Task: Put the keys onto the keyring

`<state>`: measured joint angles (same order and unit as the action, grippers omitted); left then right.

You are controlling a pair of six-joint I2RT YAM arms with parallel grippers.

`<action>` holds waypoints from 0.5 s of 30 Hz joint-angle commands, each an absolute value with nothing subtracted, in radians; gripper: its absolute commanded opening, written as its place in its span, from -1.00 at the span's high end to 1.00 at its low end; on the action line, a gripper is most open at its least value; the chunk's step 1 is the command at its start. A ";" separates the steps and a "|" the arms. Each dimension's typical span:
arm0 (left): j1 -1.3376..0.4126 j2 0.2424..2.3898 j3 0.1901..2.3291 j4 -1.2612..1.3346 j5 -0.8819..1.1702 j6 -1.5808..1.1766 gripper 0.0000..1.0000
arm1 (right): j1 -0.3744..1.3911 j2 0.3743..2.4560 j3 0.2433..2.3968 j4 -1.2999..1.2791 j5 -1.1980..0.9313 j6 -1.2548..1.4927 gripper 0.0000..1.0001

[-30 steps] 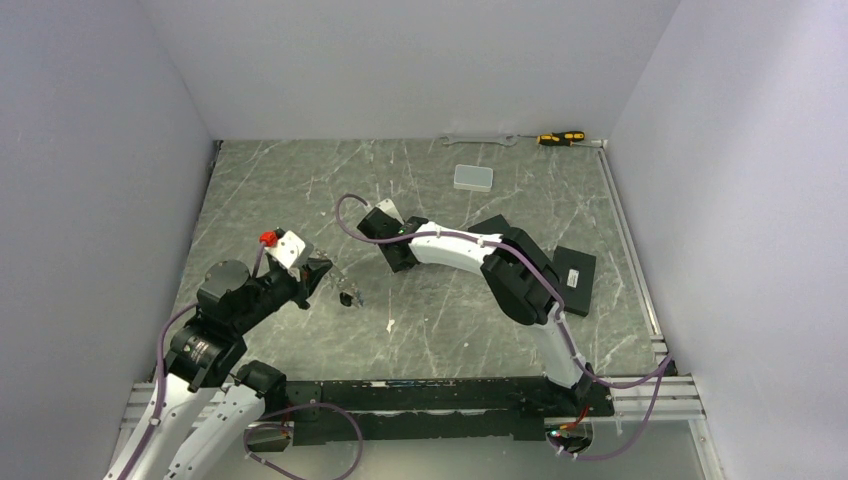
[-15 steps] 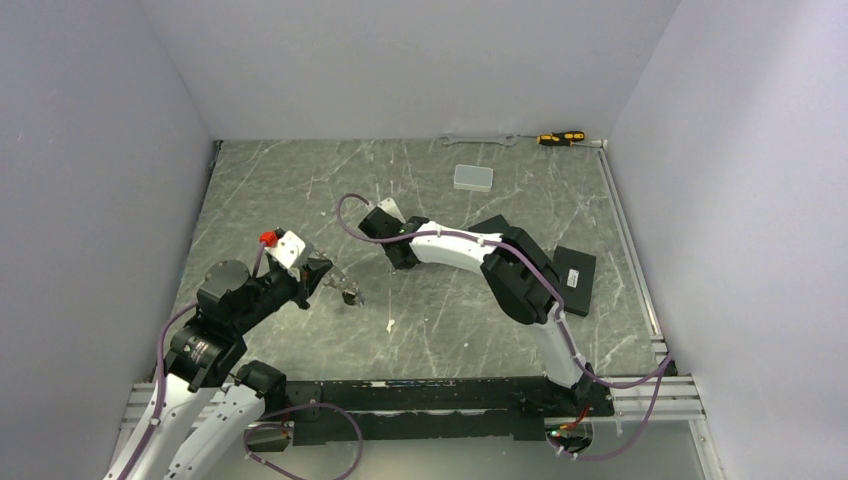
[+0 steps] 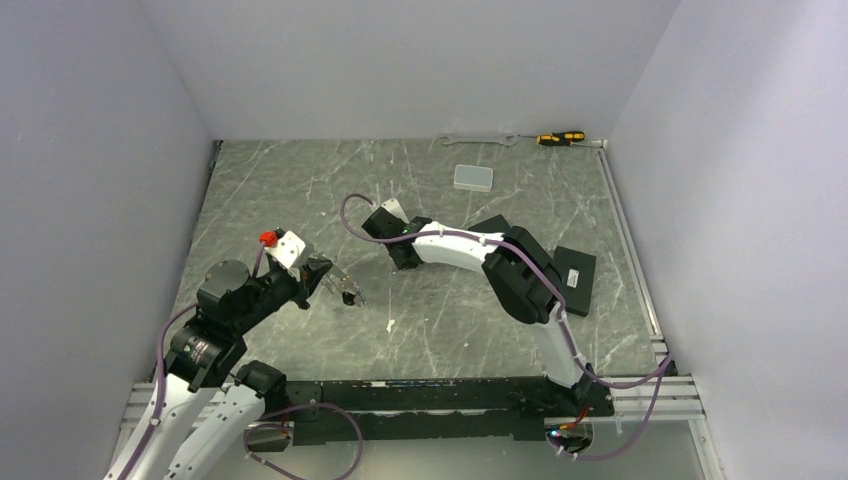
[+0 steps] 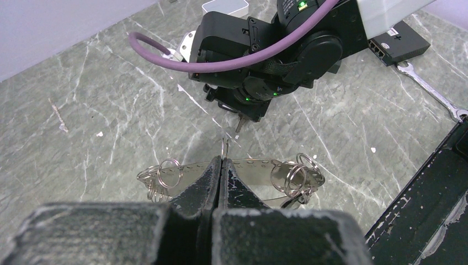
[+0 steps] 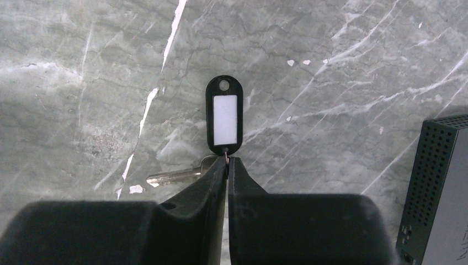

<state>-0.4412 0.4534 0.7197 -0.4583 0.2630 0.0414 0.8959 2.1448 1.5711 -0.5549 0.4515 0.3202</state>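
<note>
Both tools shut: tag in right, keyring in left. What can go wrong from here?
1. The right tool pinches only the bottom tip of the tag, with the key trailing sideways. It may pivot or slip out.
2. The left tool holds the keyring at one narrow spot. A push on the loop may twist it in the grip.
3. The left wrist view shows the two tools close together, so the fingers may collide.

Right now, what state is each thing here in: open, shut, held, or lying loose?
left gripper: shut on the keyring.
keyring: pinched at its middle, small split rings at both ends.
right gripper: shut on the black-framed tag.
black-framed tag: gripped at its lower end.
key: attached to the tag, not yet on the keyring.
spanner: lying loose at the far edge.
screwdriver: lying loose beside it.
</note>
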 commanded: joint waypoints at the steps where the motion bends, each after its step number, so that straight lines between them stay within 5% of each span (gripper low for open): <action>1: -0.441 0.442 0.750 -0.406 0.256 0.057 1.00 | 0.888 2.107 1.555 -0.533 0.444 0.328 0.91; 15: -0.442 0.442 0.750 -0.407 0.253 0.058 1.00 | 0.873 1.939 1.402 -0.405 0.371 0.224 1.00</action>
<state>-0.4412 0.4534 0.7197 -0.4583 0.2630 0.0414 0.8776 2.0499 1.4414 -0.4786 0.3897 0.2718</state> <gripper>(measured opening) 0.009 0.010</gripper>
